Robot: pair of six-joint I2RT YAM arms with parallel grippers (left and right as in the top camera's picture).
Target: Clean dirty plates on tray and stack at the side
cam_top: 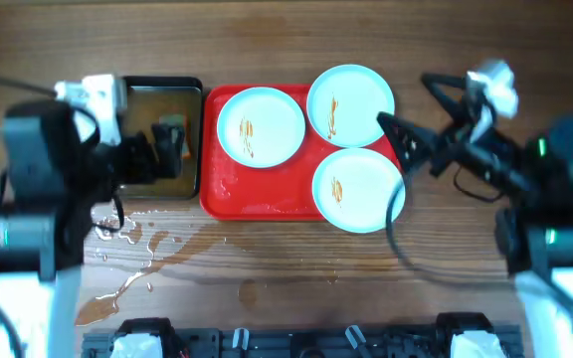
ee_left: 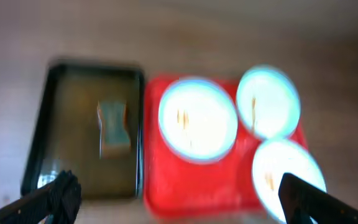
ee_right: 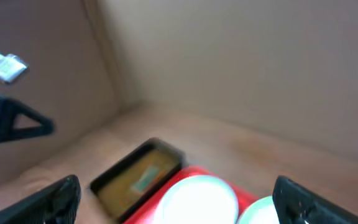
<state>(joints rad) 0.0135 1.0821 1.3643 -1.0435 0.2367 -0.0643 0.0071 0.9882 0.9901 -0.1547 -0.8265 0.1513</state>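
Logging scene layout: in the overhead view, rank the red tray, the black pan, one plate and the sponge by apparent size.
1. red tray
2. black pan, partly hidden
3. plate; all three plates look alike
4. sponge, partly hidden

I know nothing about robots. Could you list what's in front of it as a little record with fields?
plates: three, all on the tray, each with a brown smear
tray: red, centre
pan: black, left of the tray, holding brownish water and a sponge
puddle: on the table, in front of the pan
left end effector: open, over the pan
right end effector: open, beside the right-hand plates
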